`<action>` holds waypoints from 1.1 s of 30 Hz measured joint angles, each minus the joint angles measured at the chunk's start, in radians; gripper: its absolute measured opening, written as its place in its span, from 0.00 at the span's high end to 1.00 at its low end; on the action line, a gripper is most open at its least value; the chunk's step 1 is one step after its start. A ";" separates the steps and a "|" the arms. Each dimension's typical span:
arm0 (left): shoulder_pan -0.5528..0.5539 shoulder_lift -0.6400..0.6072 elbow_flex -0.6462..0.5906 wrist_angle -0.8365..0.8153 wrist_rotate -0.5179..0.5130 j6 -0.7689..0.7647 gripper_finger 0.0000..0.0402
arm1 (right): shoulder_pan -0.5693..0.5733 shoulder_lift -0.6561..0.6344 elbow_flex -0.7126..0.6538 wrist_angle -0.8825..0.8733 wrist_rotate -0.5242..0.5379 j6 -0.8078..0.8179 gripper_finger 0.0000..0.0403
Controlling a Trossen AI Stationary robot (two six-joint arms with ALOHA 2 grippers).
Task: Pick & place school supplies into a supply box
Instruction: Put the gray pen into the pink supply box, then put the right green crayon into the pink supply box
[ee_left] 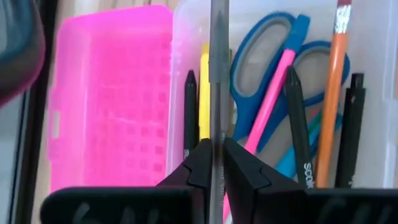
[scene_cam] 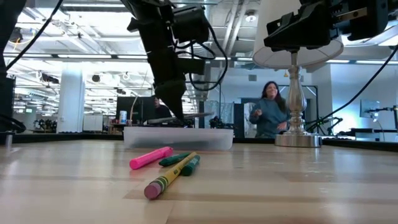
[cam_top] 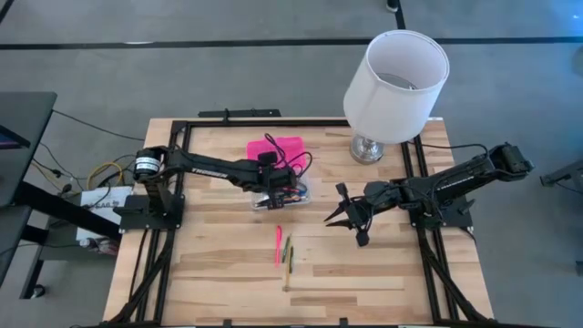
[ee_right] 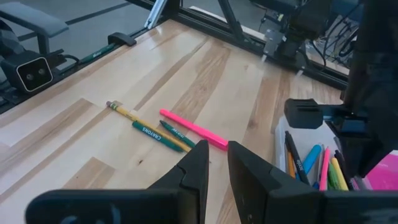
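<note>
The supply box's clear base [cam_top: 284,193] lies mid-table, and its pink lid [cam_top: 273,148] is folded open toward the far edge. Blue-handled scissors [ee_left: 273,56], a pink pen, a yellow marker, black pens and an orange pencil lie in the base [ee_left: 373,74]. My left gripper [ee_left: 217,162] hangs right over the base, shut on a thin grey pen [ee_left: 217,74]. A pink marker [cam_top: 279,244], green crayons [cam_top: 288,248] and a yellow pencil [cam_top: 288,271] lie flat on the wood nearer the near edge. My right gripper [cam_top: 330,219] hovers right of the box, its fingers only a narrow gap apart and touching nothing. My left gripper pinches the grey pen's shaft [ee_left: 217,134] between its two fingers, which come from above, point down and lie across the pen. The pen [scene_cam: 200,115] sits level just above the box's rim, in line with the supplies lying in the base.
A white lamp [cam_top: 396,82] stands on its metal foot at the table's far right corner. A black frame [cam_top: 182,182] borders the wooden top. Bare wood lies around the loose pens. A person [scene_cam: 270,109] stands in the room behind the table.
</note>
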 joint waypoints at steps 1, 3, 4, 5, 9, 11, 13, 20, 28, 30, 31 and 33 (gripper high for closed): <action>0.004 0.000 0.000 -0.011 0.001 0.000 0.95 | 0.000 0.000 0.000 0.000 0.000 0.000 0.86; 0.016 0.000 0.000 -0.043 -0.004 0.000 0.95 | 0.000 0.000 0.000 0.000 0.000 0.000 0.86; 0.023 0.000 0.000 -0.064 -0.005 0.000 0.95 | 0.000 0.000 0.000 0.000 0.000 0.000 0.86; 0.029 0.000 0.000 -0.082 -0.006 0.000 0.94 | 0.000 0.000 0.000 0.000 0.000 0.000 0.86; 0.048 0.000 0.000 -0.125 -0.005 -0.014 0.91 | 0.000 0.000 0.000 0.000 0.000 0.000 0.86; 0.049 0.000 0.000 -0.120 -0.001 -0.013 0.89 | 0.000 0.000 0.000 0.000 0.000 0.000 0.86; 0.049 0.000 0.000 -0.109 0.000 -0.001 0.87 | 0.000 0.000 0.000 0.000 0.000 0.000 0.86; 0.036 0.000 0.000 -0.078 0.000 0.036 0.74 | 0.000 0.000 0.000 0.000 0.000 0.000 0.86; -0.068 -0.045 0.000 -0.151 0.024 0.072 0.69 | 0.000 0.001 0.000 0.006 0.000 0.003 0.86; -0.120 -0.080 -0.008 -0.172 0.018 0.072 0.70 | 0.000 0.014 0.000 0.019 0.000 0.025 0.86; -0.147 -0.103 -0.015 -0.174 0.017 0.072 0.70 | 0.000 0.017 0.000 0.018 0.000 0.033 0.86; -0.203 -0.157 -0.045 -0.170 0.016 0.068 0.71 | 0.000 0.019 0.000 0.030 0.000 0.046 0.86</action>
